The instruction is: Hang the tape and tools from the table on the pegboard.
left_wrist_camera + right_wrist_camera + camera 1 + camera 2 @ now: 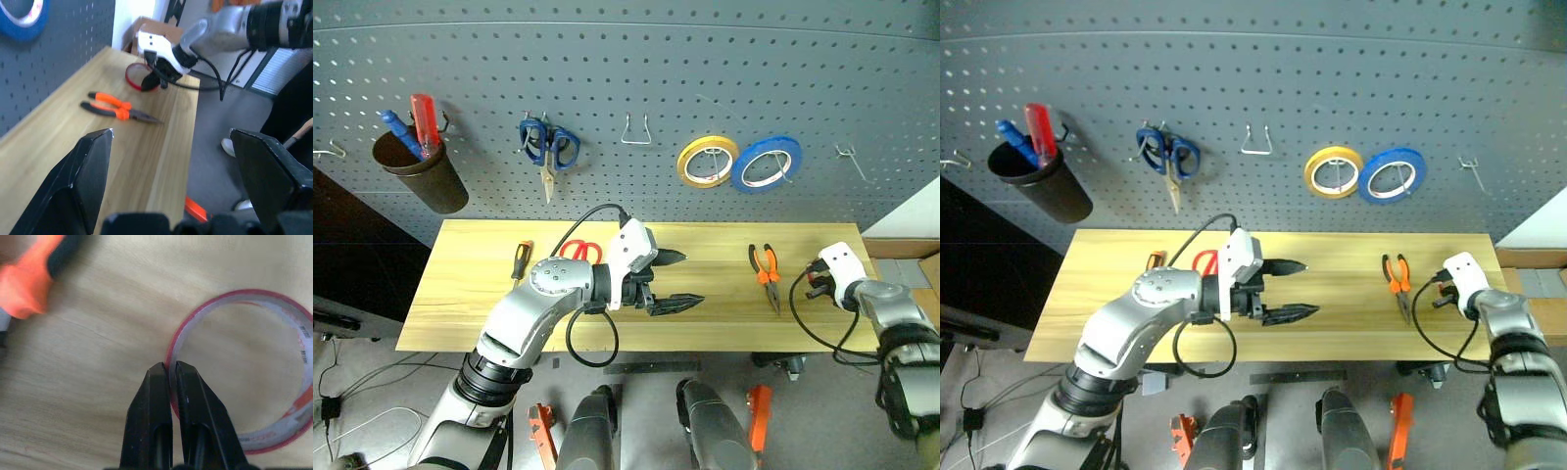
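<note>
Gripping the red tape ring (244,367) by its wall, right gripper (171,368) jaws pinched together on the thin band, ring lying flat on the wooden surface (88,382). Seen from the left wrist: orange-handled pliers (117,108) just beside the ring. From the head: left gripper (672,281) hovering mid-surface, jaws apart, empty. Next, probably: lifting the ring toward a free hook (850,159) on the pegboard (636,69).
</note>
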Controlling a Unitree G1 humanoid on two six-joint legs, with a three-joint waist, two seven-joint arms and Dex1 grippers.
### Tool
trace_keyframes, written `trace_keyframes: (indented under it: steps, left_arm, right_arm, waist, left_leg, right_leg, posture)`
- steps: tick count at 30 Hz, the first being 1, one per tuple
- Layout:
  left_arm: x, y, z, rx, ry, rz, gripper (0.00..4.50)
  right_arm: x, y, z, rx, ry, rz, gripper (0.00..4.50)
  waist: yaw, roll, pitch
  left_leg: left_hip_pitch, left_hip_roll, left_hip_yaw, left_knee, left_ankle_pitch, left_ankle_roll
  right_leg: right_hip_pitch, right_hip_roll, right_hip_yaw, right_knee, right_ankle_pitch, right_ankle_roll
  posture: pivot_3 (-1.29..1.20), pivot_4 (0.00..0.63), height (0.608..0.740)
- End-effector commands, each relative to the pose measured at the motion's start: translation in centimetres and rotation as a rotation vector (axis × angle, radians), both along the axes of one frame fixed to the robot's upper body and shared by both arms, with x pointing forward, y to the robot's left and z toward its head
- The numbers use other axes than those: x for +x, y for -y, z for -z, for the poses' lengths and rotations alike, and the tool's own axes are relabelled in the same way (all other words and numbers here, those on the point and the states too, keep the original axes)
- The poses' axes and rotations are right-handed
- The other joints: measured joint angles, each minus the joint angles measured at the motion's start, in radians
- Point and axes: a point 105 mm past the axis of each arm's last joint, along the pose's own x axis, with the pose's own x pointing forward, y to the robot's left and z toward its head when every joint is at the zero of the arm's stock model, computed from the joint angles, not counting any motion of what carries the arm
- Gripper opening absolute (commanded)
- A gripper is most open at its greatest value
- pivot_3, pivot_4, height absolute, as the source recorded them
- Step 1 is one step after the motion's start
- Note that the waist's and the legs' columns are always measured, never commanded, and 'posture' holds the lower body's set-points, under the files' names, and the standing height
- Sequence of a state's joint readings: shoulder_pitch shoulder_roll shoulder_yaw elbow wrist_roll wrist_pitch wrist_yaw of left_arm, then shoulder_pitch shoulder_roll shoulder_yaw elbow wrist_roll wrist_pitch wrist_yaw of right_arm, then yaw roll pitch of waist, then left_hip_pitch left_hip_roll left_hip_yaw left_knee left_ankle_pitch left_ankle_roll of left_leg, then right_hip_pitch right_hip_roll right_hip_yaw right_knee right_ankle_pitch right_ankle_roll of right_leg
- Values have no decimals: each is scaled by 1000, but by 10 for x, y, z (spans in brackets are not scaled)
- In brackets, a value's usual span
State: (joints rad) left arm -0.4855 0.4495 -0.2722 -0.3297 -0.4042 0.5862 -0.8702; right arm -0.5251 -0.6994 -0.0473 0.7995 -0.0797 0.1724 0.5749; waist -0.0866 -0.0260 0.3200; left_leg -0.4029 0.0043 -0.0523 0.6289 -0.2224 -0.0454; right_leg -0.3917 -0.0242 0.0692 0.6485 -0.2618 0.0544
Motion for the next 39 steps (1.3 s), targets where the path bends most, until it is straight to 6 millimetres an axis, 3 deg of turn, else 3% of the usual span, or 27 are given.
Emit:
trace_keyframes:
  steps: [1,5,9,13,17,26,30,33,39]
  left_arm:
    - [2,4,-18,-46,140,-6,4115]
    - [13,4,-33,-122,248,-60,4115]
    - [14,8,-38,-167,273,-59,4115]
    - [17,12,-38,-178,290,-60,4115]
    - [20,17,-41,-200,307,-66,4115]
    - [23,20,-45,-222,331,-76,4115]
    - [26,17,-45,-224,326,-97,4115]
    - [30,11,-43,-207,332,-116,4115]
    - [42,-13,-23,-51,386,-127,4115]
  right_arm:
    - [-11,-12,-55,-44,227,-23,26]
    - [-47,-45,-96,-63,420,-34,26]
    - [-68,-74,-132,-44,578,-1,26]
    - [-69,-91,-164,-47,696,-12,26]
    - [-52,-89,-182,11,745,13,26]
    - [6,-63,-178,271,702,115,26]
    - [19,-58,-168,332,677,137,26]
    - [13,-69,-150,388,633,124,559]
    - [-14,-100,-113,417,473,121,2558]
  waist:
    - [1,0,0]
    - [3,1,-1]
    - [-6,2,-1]
    - [-7,2,-1]
    - [-11,2,-1]
    - [-15,2,-1]
    - [-19,2,-1]
    - [-19,2,-1]
    - [-19,2,-1]
  left_leg:
    - [-1,2,0,0,0,0]
    - [-4,4,-1,1,-1,-2]
    - [-9,5,1,3,-1,-1]
    - [-13,5,1,10,-1,-2]
    - [-14,4,2,16,0,-1]
    - [-16,4,2,15,0,1]
    - [-16,4,1,15,0,1]
    - [-17,4,1,14,0,1]
    - [-17,4,1,15,0,1]
  right_leg:
    - [0,0,0,0,0,0]
    - [-3,2,-1,0,-3,5]
    - [-13,2,3,6,-3,5]
    - [-17,4,2,13,-3,6]
    - [-17,4,3,14,-2,7]
    - [-17,4,3,14,2,2]
    - [-18,4,2,14,2,2]
    - [-18,4,2,14,2,2]
    - [-19,3,2,15,2,2]
  posture:
    - [-130,304,740]
    - [-161,313,740]
    - [-185,320,740]
    - [-191,320,740]
    - [-189,316,740]
    - [-169,312,740]
    - [-157,312,740]
    - [-151,311,740]
    - [-158,302,740]
